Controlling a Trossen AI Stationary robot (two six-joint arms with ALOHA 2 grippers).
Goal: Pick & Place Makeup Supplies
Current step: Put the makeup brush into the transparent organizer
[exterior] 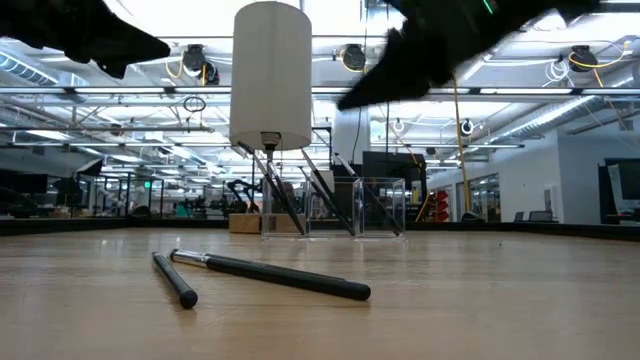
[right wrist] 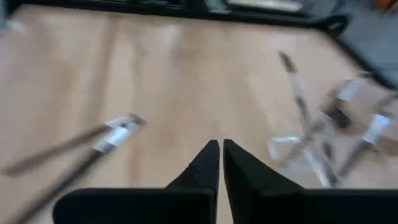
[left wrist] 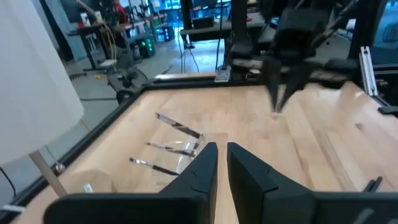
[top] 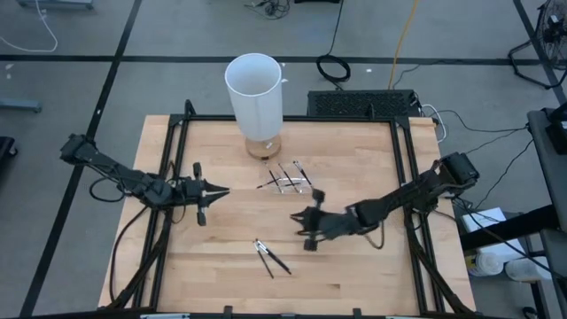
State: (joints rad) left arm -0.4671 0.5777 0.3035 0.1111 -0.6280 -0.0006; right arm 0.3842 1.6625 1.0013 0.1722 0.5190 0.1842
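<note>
Right pincer is clenched on nothing, held mid-table above the wood. Left pincer is nearly closed, a thin gap showing, also empty. Two sticks lie loose on the table toward the front; others stand in the clear tray. The right pincer's fingers should be spread before descent and centred across one stick's shaft.

two thin dark sticks lay flat, crossing at pale ends, near table front, other sticks leaned in a cluster mid-table
</note>
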